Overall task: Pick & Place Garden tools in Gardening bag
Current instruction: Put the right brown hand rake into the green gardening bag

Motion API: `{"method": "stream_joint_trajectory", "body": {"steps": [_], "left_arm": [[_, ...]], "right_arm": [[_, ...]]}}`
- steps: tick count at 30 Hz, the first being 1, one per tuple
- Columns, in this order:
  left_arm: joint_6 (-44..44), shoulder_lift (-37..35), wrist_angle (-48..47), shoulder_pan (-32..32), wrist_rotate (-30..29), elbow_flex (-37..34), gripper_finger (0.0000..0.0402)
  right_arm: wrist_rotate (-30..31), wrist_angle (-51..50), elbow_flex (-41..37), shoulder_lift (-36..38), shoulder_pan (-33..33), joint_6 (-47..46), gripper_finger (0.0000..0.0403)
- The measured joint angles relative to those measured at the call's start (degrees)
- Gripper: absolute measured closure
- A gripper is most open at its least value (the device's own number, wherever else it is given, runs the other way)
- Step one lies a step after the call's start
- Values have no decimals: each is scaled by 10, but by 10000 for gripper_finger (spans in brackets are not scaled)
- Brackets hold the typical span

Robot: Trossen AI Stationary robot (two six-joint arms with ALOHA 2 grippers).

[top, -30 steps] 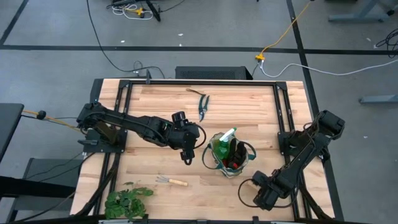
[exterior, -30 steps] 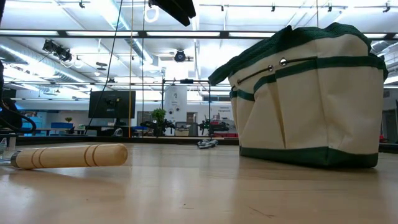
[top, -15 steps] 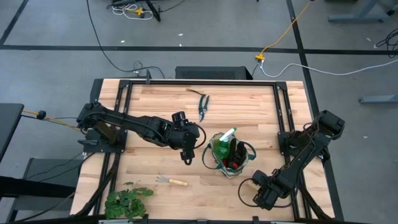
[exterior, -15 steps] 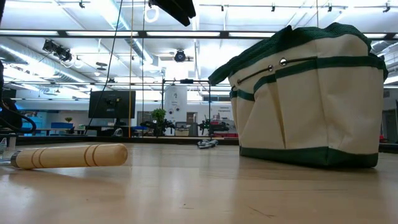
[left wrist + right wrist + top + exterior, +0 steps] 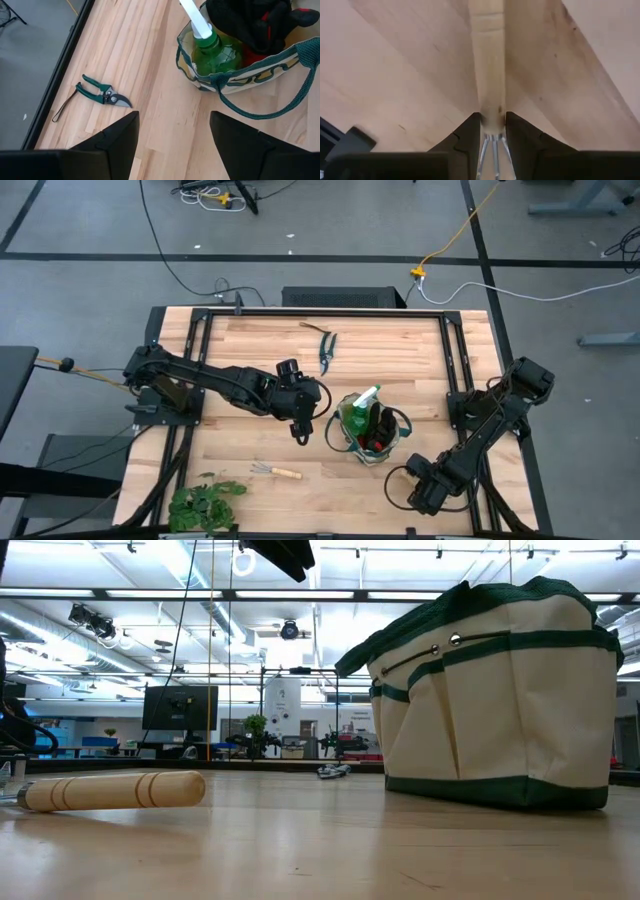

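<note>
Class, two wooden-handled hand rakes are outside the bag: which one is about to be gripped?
The hand rake between the right gripper's part-open fingers near the table's right front; the other rake lies free at left front.

right gripper (image 5: 412,483) apparently nudged slightly, hand rake (image 5: 489,65) not yet gripped

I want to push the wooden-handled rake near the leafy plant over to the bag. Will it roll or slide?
The rake lies flat on the table. Its wooden handle looks round and smooth, so a sideways push would probably start it rolling. The metal tines at the other end would likely catch and swing it round instead. It looks stiff, and probably light.
</note>
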State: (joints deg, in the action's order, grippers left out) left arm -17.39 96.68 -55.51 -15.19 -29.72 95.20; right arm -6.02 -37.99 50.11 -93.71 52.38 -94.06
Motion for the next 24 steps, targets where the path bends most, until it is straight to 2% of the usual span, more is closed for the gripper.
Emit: {"method": "stream_joint_trajectory", "body": {"steps": [6, 13, 24], "left_arm": [[1, 0, 0, 0, 0, 0, 152], [0, 0, 2, 0, 0, 0, 152], [0, 0, 105, 0, 0, 0, 152]], "right_arm": [[-17, 47, -33, 2, -1, -2, 309], [-21, 53, -38, 3, -1, -4, 318], [-46, 58, -39, 2, -6, -1, 342]]}}
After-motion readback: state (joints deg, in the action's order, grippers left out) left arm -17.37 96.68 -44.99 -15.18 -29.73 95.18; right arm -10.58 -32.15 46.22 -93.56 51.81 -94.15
